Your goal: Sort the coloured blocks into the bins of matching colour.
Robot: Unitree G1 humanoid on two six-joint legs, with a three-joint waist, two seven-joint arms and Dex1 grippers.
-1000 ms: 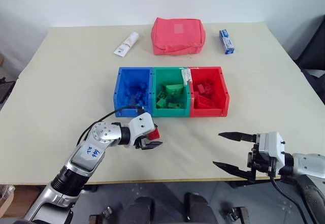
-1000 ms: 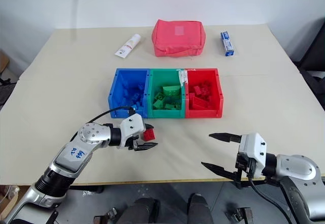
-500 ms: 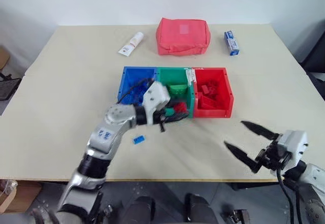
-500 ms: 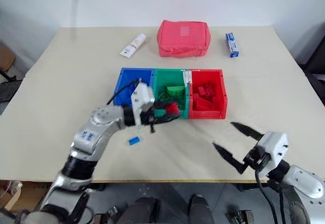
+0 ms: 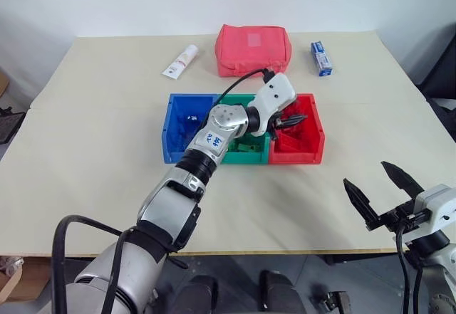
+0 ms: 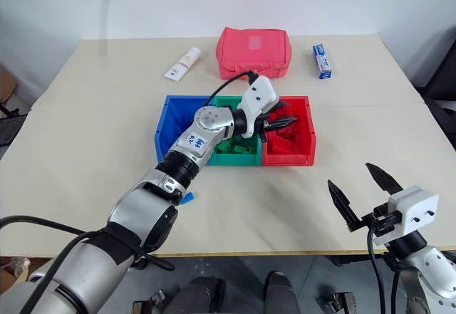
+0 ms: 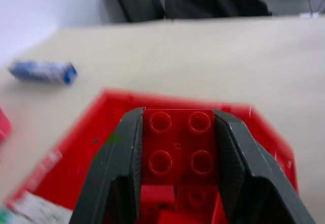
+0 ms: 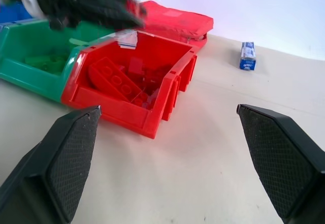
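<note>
The left tool (image 7: 177, 155) is extended over the red bin (image 5: 313, 147), with its two black fingers (image 7: 114, 168) pinching a red block (image 7: 180, 148) by its two opposite sides. The block's studded face, carrying four studs, faces the wrist camera. The red bin lies directly beneath and ahead of this tool; several red blocks (image 8: 119, 82) already rest inside it.

The green bin (image 5: 231, 159) adjoins the red bin on the arm side of the left tool, and the blue bin (image 5: 171, 139) adjoins the green bin further out on that same side. The three bins form one joined row on the bench (image 5: 92, 136). Green pieces (image 8: 43, 61) lie in the green bin.

One small blue block (image 6: 187, 199) lies on the bench, behind the left tool and partly hidden beside the left forearm, well apart from the blue bin's front wall.

The right tool (image 5: 385, 189) stands at the near edge of the bench, well apart from the bins, with its fingers (image 8: 68, 160) spread wide and nothing between them.

Beyond the left tool lie a red fabric pouch (image 5: 251, 49), a white tube (image 5: 178, 62) and a small blue box (image 5: 319, 58).
</note>
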